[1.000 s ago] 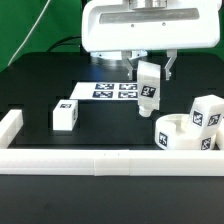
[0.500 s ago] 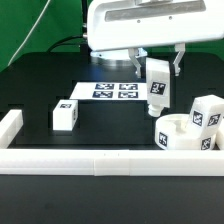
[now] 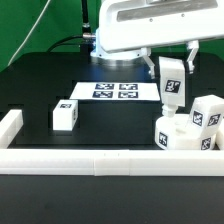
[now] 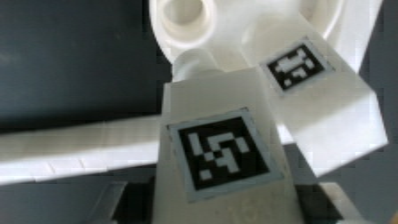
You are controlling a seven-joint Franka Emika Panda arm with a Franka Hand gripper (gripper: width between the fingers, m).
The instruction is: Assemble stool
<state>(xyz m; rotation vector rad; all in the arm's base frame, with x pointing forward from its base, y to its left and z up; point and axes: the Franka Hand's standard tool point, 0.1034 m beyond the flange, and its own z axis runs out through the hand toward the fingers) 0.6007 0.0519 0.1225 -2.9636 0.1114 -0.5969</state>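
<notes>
The gripper [image 3: 170, 66] is clamped on 1 leg [image 3: 171, 82], held clear of the table [image 3: 110, 125] and slightly tilted. In the exterior view the round seat [image 3: 190, 142] lies toward 5 o'clock of that leg, close to the front rail [image 3: 100, 164]. A 2nd leg [image 3: 207, 112] rises at the seat's 2 o'clock edge. A 3rd leg [image 3: 66, 114] lies well apart at 9 o'clock, with bare table between.

No legible text or numbers.

Black table [image 3: 40, 92] bears marker board [image 3: 115, 91], loose leg [image 3: 66, 114], rail [image 3: 100, 163] and, apparently touching it, seat [image 3: 190, 139].
</notes>
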